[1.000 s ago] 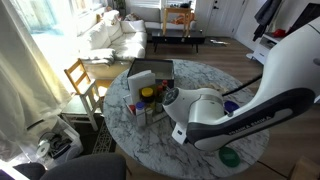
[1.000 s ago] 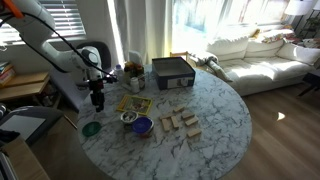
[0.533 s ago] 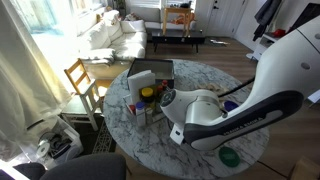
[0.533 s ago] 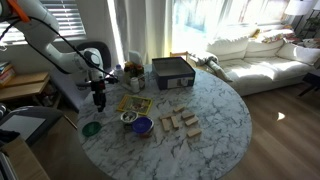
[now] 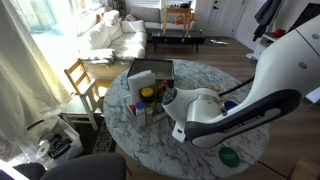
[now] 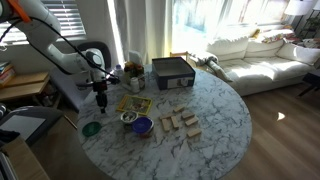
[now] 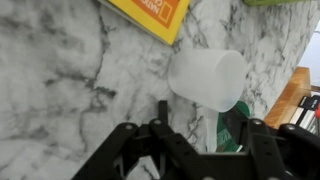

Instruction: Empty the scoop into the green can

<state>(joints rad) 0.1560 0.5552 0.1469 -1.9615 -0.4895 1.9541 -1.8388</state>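
My gripper (image 6: 98, 100) hangs over the near left edge of the round marble table (image 6: 215, 110). In the wrist view the gripper (image 7: 205, 112) is closing around the handle of a white scoop (image 7: 208, 78), whose cup points away from the fingers. The green can (image 6: 91, 128), low, round and dark green, sits on the table below and a little in front of the gripper. It shows partly beside the scoop handle in the wrist view (image 7: 234, 122) and past the arm in an exterior view (image 5: 230, 156). What the scoop holds is hidden.
A purple bowl (image 6: 142, 126), a small cup (image 6: 128, 118) and a yellow-green book (image 6: 133, 103) lie near the can. Wooden blocks (image 6: 178, 122) and a dark box (image 6: 172, 72) sit further along. The table edge is close to the can.
The arm has barely shifted. The scoop handle is between the closing fingers above the can area.
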